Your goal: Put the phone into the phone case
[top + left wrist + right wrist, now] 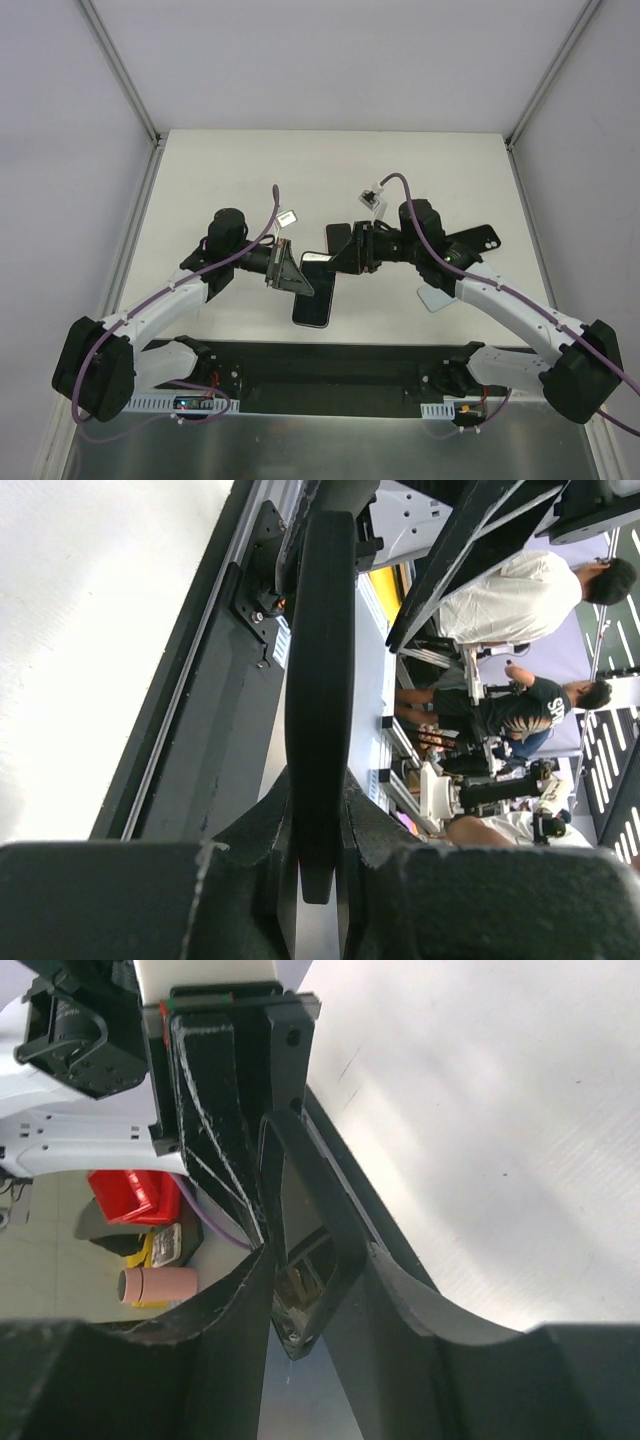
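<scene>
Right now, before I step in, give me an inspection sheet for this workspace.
Surface: white table, black rail at its near edge.
Job's things: dark slab in the left gripper; case-like shell at the right gripper; which is the phone, cannot tell.
Clutter: black piece with camera holes and pale scrap beside the right arm.
Grippers: left gripper shut on the slab's edge; right gripper straddles the shell, grip unclear.
Cables: purple cables along both arms.
Surroundings: white walls; people beyond the table, in the left wrist view.
</scene>
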Action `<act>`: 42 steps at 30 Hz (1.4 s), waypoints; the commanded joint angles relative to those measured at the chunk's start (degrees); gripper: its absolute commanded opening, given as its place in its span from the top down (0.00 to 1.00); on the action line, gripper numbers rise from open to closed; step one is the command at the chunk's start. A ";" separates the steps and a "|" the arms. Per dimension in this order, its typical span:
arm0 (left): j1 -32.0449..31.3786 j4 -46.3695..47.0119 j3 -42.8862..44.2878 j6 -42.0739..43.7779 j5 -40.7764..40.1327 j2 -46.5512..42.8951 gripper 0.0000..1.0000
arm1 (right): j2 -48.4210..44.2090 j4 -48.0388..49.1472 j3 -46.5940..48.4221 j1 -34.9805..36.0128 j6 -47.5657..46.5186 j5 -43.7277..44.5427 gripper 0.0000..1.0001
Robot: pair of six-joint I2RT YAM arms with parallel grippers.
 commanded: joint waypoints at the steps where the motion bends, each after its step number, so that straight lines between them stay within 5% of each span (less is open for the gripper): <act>1: -0.18 3.38 2.94 -3.51 -4.39 -3.53 1.00 | -3.50 7.93 -3.08 1.85 1.52 -8.55 0.58; 9: -0.18 9.20 1.01 -7.65 -6.50 -6.00 1.00 | -2.02 16.63 -7.83 2.38 7.32 -11.01 0.60; 13: -0.18 9.11 0.39 -7.39 -7.73 -5.30 1.00 | -1.40 17.25 -8.18 3.08 7.93 -10.31 0.91; 17: -0.18 -1.93 3.10 -0.99 -11.85 -3.72 1.00 | -1.49 14.98 -7.23 2.99 9.16 -7.94 0.96; 18: -0.18 -5.36 3.29 0.33 -12.73 -3.11 1.00 | -1.66 11.14 -6.78 2.91 7.95 -6.98 0.93; 21: -0.18 -5.48 3.46 -0.27 -13.18 -0.56 1.00 | -3.06 -3.59 -3.27 2.99 3.12 1.70 0.60; 25: 1.75 -10.03 5.83 1.92 -15.55 2.43 1.00 | -5.96 -16.48 -1.33 2.56 -2.87 16.37 0.40; 31: 6.85 -13.82 10.14 5.53 -16.35 10.67 1.00 | -12.29 -23.34 -2.65 2.03 -3.58 24.12 0.10; 42: 10.81 -17.17 24.37 10.45 -13.10 29.94 1.00 | -20.46 -31.78 -1.07 1.59 -5.86 29.15 0.04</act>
